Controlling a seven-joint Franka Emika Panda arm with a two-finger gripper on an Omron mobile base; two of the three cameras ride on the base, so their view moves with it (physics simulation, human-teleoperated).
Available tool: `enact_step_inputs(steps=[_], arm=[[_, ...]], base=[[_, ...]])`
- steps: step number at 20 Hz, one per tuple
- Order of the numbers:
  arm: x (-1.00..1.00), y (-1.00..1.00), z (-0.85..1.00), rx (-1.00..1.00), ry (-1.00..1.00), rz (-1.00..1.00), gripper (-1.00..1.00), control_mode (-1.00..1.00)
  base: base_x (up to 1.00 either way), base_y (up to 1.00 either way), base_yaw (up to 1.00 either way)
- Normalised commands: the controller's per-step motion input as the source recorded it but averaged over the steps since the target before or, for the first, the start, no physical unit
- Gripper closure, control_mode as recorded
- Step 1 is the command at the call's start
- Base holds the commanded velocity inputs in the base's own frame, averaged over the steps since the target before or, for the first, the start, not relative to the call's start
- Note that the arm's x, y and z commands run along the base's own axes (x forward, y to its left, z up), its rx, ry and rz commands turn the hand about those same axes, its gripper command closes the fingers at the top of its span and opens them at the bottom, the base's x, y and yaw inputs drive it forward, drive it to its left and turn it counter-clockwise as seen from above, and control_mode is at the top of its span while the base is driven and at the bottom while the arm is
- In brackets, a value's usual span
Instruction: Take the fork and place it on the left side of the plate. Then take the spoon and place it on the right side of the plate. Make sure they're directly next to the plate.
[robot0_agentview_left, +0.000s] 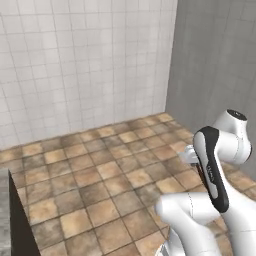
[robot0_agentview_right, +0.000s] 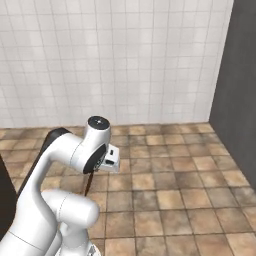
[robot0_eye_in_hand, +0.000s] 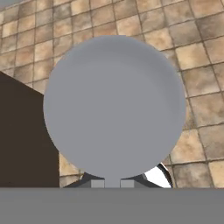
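Observation:
A large round grey shape, the spoon's bowl (robot0_eye_in_hand: 113, 105), takes up most of the hand view, very close to the camera. Its narrow neck runs down between the fingertips of my gripper (robot0_eye_in_hand: 112, 183), which is shut on it. In the right base view a thin dark stick, the spoon's handle (robot0_agentview_right: 89, 184), hangs below my hand over the floor. The arm is folded high above the brown floor tiles. The fork and the plate are out of view.
Brown tiled floor (robot0_agentview_left: 100, 175) lies under the arm, with a white tiled wall (robot0_agentview_right: 115, 60) behind it and a dark grey wall (robot0_agentview_left: 220, 60) to the right. A dark counter side (robot0_agentview_left: 15, 220) stands at the left, and its dark panel (robot0_eye_in_hand: 26, 140) is near the hand.

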Motion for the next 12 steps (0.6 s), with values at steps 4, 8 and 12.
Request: enact_step_inputs(steps=[4,8,12], arm=[[0.00,0.00,0.00,0.00,0.00,0.00,1.00,1.00],[0.00,0.00,0.00,0.00,0.00,0.00,1.00,1.00],[0.00,0.00,0.00,0.00,0.00,0.00,1.00,1.00]], base=[[0.87,0.04,0.36],[0.89,0.05,0.33],[0.87,0.06,0.35]])
